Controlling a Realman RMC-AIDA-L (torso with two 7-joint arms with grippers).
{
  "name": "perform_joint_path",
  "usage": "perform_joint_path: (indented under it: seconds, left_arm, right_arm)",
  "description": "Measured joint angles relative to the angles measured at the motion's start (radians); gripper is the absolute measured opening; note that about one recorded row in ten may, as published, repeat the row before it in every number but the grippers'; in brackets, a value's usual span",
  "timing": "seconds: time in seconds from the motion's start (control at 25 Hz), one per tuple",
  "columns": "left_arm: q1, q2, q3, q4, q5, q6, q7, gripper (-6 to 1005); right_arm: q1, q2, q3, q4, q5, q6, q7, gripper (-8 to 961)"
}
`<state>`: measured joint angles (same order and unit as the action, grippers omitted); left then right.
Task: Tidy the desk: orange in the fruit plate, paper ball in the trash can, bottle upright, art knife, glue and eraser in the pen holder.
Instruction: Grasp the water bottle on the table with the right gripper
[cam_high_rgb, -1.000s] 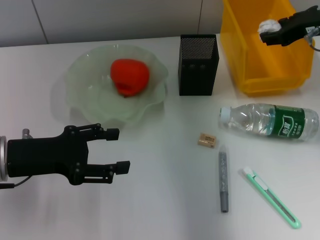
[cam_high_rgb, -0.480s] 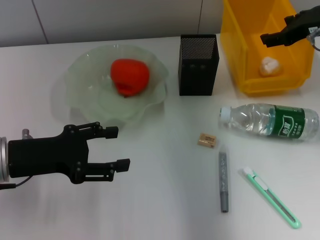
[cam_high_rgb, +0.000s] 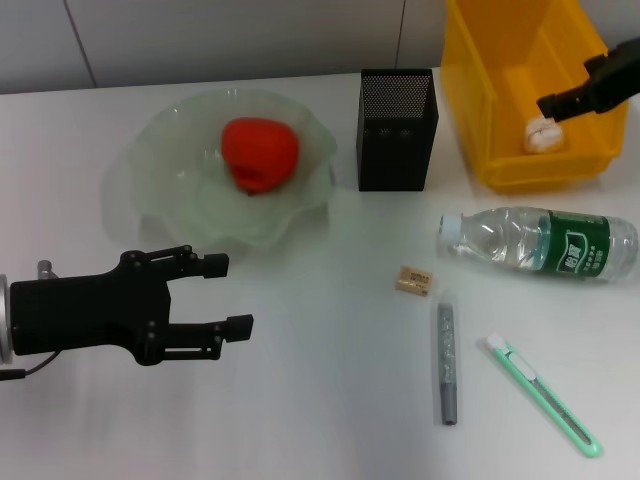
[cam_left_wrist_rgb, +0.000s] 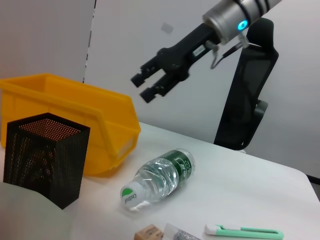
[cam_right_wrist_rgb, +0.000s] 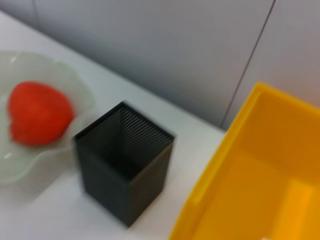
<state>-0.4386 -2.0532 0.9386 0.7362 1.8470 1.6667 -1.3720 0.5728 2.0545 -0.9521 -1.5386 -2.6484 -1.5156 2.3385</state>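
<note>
Bottle (cam_high_rgb: 540, 243) is likely the next concern: it lies on its side on the desk (cam_high_rgb: 320, 400) in front of the trash can (cam_high_rgb: 500, 150), cap toward the eraser (cam_high_rgb: 414, 280), and its smooth round plastic looks slippery and likely to roll, so a hold across the labelled middle seems safest. The right gripper (cam_left_wrist_rgb: 150, 85) hangs empty with jaws apart over the bin, where the paper ball (cam_high_rgb: 541, 133) lies. The left gripper (cam_high_rgb: 230, 295) hovers open, holding nothing, near the fruit plate (cam_high_rgb: 160, 150) with the orange (cam_high_rgb: 260, 152).
</note>
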Motion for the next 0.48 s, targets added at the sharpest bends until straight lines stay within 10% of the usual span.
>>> perform_joint_path:
  seconds: [0.48]
  left_arm:
    - [0.004, -0.003, -0.014, -0.005, 0.0, -0.002, 0.02, 842]
  right_arm:
    - [0.075, -0.004, -0.109, -0.024, -0.095, -0.228, -0.023, 783]
